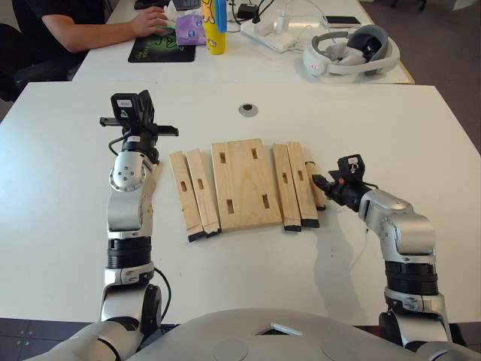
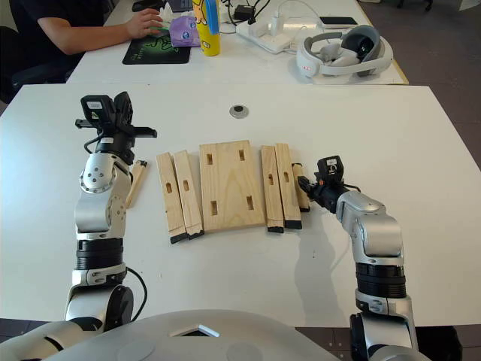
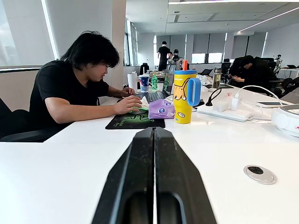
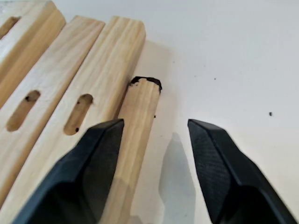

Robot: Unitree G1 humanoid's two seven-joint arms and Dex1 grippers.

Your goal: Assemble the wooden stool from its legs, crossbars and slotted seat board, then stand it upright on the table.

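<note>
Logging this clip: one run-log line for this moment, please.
left tool shut, empty | right tool open at crossbar | seat board flat, unassembled

No text can be read (nor on the yellow cup).

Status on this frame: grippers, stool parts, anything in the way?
Left gripper shut, empty. Right gripper open at crossbar beside legs. Seat board flat, nothing assembled. No obstruction.
</note>
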